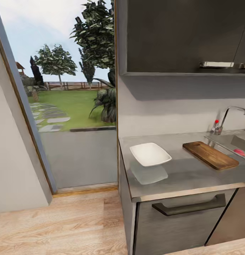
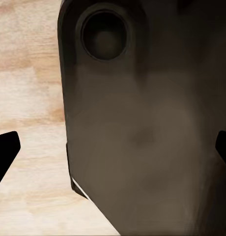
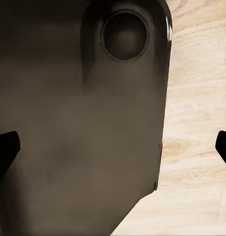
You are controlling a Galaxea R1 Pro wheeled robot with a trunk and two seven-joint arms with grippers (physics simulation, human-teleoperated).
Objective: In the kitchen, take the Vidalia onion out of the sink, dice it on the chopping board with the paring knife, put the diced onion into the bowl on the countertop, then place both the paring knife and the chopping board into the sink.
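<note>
From my head camera, a grey kitchen surface point(image 1: 186, 177) fills the lower right of the frame, with a dark drawer handle point(image 1: 189, 206) below its pale front edge. A white squarish bowl point(image 1: 150, 154) sits on it near the centre of the frame. To the right of the bowl, apart from it, lies the brown wooden chopping board point(image 1: 210, 154), set at an angle. At the right edge is the steel sink point(image 1: 230, 141), with a chrome gooseneck tap point(image 1: 231, 115) behind it and a small pink-red lump, the Vidalia onion point(image 1: 239, 152), inside the basin. A dark wall cabinet point(image 1: 182, 35) hangs in the upper right. The left half of the frame shows an open doorway to a green lawn with trees, and pale wooden floor point(image 1: 58, 226) along the bottom. In my left wrist view, my left hand point(image 2: 113, 150) has its dark fingertips at the two side edges, wide apart, over a dark rounded robot body part and wooden floor. In my right wrist view, my right hand point(image 3: 113, 147) is likewise spread open, holding nothing.
</note>
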